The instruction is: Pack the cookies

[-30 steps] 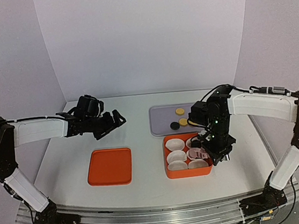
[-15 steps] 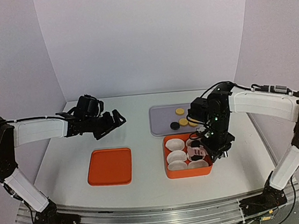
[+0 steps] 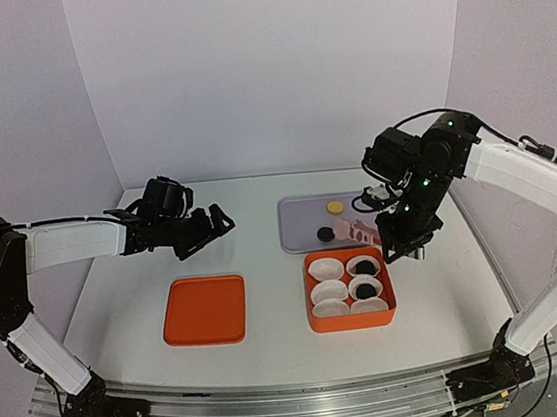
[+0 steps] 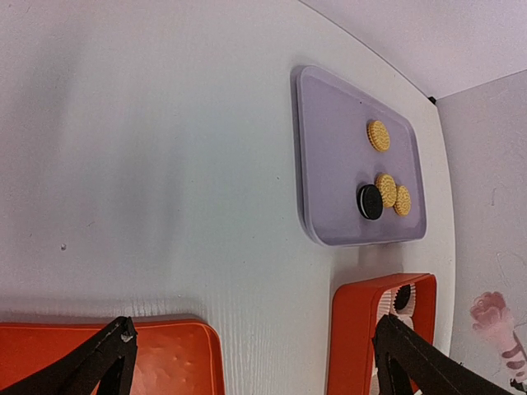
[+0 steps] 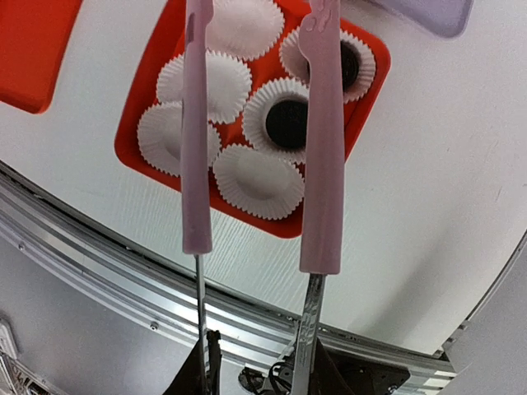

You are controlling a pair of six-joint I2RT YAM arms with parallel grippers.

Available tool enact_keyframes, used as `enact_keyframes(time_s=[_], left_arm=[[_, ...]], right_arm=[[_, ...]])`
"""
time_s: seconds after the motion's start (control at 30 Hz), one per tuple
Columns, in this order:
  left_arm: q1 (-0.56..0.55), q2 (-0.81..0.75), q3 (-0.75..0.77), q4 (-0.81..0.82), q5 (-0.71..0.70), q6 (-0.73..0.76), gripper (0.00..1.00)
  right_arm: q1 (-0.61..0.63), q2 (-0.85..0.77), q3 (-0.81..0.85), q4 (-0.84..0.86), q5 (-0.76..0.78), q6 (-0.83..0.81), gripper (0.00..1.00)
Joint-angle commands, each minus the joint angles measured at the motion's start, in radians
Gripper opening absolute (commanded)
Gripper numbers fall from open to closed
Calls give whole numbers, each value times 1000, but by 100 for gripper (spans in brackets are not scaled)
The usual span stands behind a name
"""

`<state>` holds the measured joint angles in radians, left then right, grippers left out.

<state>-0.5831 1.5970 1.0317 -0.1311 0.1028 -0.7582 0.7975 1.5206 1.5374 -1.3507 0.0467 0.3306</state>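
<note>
The purple tray (image 3: 300,216) holds a yellow cookie (image 3: 334,206) and a black cookie (image 3: 326,233). The left wrist view shows three yellow cookies (image 4: 378,135) and one black cookie (image 4: 370,202) there. Two dark cookies (image 3: 365,266) (image 3: 365,288) lie in paper cups in the orange box (image 3: 314,315); they also show in the right wrist view (image 5: 287,123). My right gripper (image 3: 390,236) (image 5: 251,370) is shut on pink tongs (image 5: 323,123). The tongs are spread and empty, above the box's far edge. My left gripper (image 3: 215,221) (image 4: 255,370) is open and empty, left of the tray.
An orange lid (image 3: 206,310) lies flat left of the box. The other paper cups (image 5: 258,181) in the box show white. The table's metal front rail (image 5: 247,304) runs just beyond the box in the right wrist view.
My right arm has risen from the box and drawn back towards the tray. A second dark cookie now lies in a cup. The left arm has not moved.
</note>
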Motion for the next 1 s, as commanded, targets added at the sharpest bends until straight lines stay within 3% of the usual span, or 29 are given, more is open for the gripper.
enact_keyframes(time_s=[0.0,0.4,0.97], left_arm=[[5,-12,39,-8,-2,11,100],[5,6,69,-56,-57,9,100],[13,71,112,-68,-48,28,100]], right_arm=[[-1,76,144,-353,124,-42,28],[-163,495,449,-310,10,-181,29],[-194,604,455,-335,-61,-206,32]])
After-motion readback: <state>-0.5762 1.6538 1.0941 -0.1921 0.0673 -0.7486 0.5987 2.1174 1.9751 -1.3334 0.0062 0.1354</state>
